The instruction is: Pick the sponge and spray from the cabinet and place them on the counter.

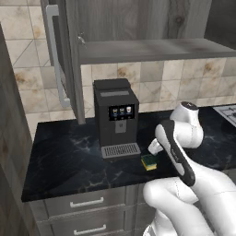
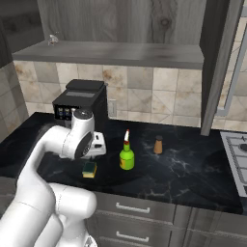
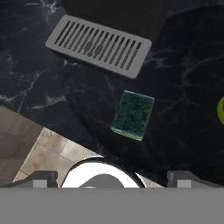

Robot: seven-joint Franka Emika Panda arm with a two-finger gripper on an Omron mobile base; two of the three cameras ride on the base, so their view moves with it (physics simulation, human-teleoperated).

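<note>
The sponge (image 3: pixel 132 114), green face up, lies flat on the black counter (image 1: pixel 60 161) in front of the coffee machine's drip tray. It shows too as the sponge (image 1: pixel 149 162) and the sponge (image 2: pixel 89 169). My gripper (image 3: pixel 113 177) hangs above it, open, fingertips wide apart and touching nothing. The green spray (image 2: pixel 127 157) stands upright on the counter (image 2: pixel 183 173), just right of the sponge. The cabinet (image 1: pixel 147 50) overhead stands with its doors open, and its lower shelf (image 2: pixel 111 53) holds a small clear item.
A black coffee machine (image 1: pixel 115 115) stands at the back, its grey drip tray (image 3: pixel 98 46) near the sponge. A small orange-brown shaker (image 2: pixel 158 144) sits right of the spray. A stove corner (image 2: pixel 236 154) lies at far right. The open cabinet door (image 1: pixel 55 55) juts out on the left.
</note>
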